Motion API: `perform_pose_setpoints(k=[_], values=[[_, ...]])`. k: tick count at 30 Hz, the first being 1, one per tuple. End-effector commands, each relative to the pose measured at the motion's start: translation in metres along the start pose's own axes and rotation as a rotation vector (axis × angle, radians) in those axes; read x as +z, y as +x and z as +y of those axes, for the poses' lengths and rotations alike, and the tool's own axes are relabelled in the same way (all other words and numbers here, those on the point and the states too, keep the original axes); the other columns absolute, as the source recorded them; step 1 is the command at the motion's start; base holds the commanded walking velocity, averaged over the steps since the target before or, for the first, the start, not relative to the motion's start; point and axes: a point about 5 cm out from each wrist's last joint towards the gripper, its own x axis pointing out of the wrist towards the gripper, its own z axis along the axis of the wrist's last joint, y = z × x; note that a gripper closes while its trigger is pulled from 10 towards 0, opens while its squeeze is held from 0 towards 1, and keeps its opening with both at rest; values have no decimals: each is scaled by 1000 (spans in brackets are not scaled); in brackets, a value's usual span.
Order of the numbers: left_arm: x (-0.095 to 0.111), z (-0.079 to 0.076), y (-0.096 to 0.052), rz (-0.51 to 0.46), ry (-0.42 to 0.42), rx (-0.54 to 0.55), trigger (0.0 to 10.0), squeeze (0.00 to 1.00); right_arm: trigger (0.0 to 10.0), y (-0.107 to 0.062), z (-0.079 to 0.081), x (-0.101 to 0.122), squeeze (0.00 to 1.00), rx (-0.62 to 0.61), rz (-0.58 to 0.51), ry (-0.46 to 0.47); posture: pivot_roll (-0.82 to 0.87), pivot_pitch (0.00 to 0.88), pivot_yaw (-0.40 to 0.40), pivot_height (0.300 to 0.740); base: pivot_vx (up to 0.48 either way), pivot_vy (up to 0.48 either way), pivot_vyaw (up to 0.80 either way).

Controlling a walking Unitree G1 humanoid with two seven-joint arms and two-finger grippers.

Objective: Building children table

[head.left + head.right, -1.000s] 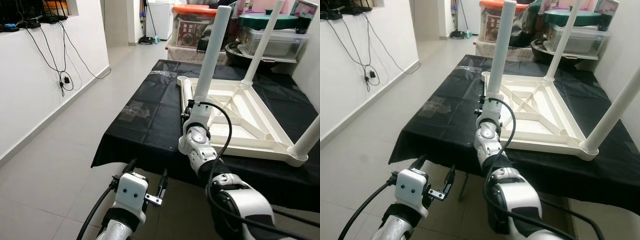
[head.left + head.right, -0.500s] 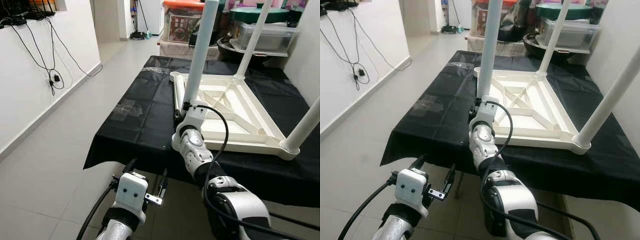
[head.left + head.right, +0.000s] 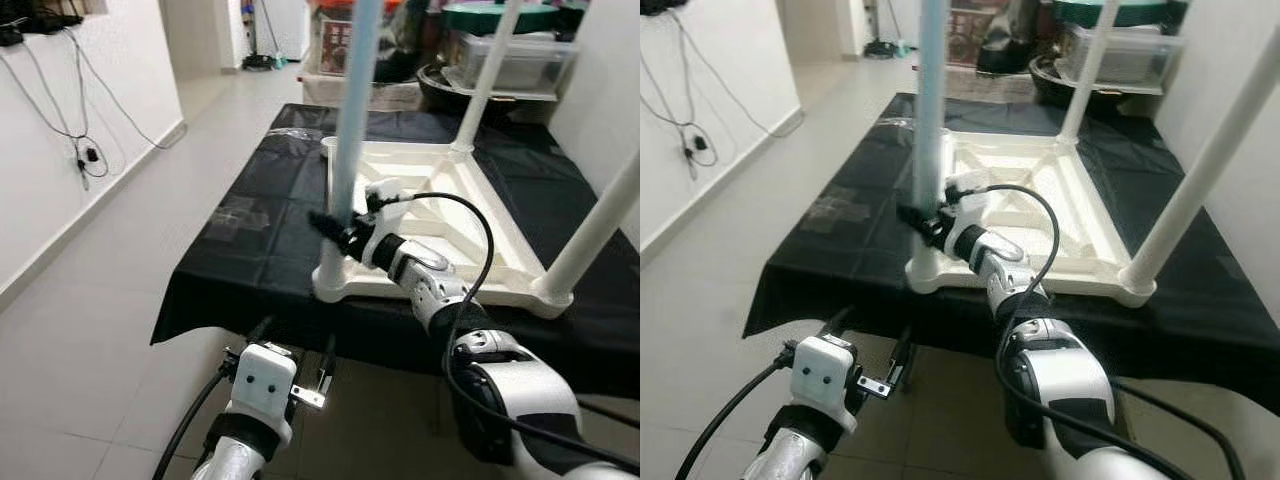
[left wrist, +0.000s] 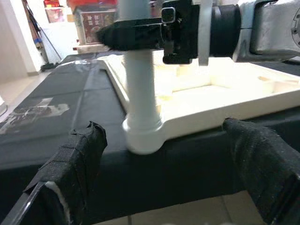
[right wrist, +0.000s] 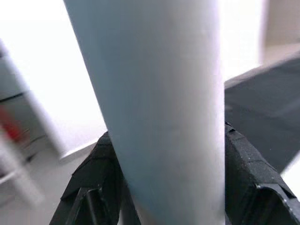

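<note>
From the left eye view, the white children's table [image 3: 470, 215] lies upside down on a black-draped bench [image 3: 250, 240], its frame at about one o'clock from the robot, past the near edge. The right gripper [image 3: 335, 228] reaches in from four o'clock and has its two black fingers closed around the near-left leg [image 3: 352, 110], low down, just above the corner socket [image 3: 335, 282]. Two more legs stand at the far and the near-right corners. The left gripper [image 3: 297, 352] hangs just short of the bench edge at seven o'clock, holding nothing.

The right eye view tells the same story: the gripped leg [image 3: 930, 100] stands nearly upright, rising to twelve o'clock.

In the left wrist view, the left fingers [image 4: 77, 157] are spread wide and empty, with the socket [image 4: 140, 136] straight ahead across the gap and the right gripper [image 4: 140, 35] clamped on the tube above it.

In the right wrist view, the pale tube [image 5: 154, 108] sits tight between both black pads [image 5: 248, 173].

I'd judge these legs light, hollow, stiff plastic, smooth enough to slip if twisted. Gripping low near the socket seems wise; held higher, the long leg would lever and tip. The frame looks light too, so it may skid on the cloth unless steadied.
</note>
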Motion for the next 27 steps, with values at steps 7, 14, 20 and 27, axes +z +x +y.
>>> perform_pose_setpoints(k=[7,14,20,27], values=[[-4,-2,-1,18,-9,-4,10000,0,10000,17,28,-13,0,283,133,5,135,37,-44,740,0,0,0],[-3,-3,-2,18,-12,-3,10000,0,0,23,33,-9,0,311,97,2,137,35,-47,740,0,0,0],[-4,-4,-2,19,-13,-3,10000,0,0,24,18,-10,0,3,115,-82,134,28,-50,740,0,0,0],[-5,-4,-2,22,-14,-7,10000,0,0,-22,-40,-19,0,-846,149,-26,120,18,-42,740,0,0,0]])
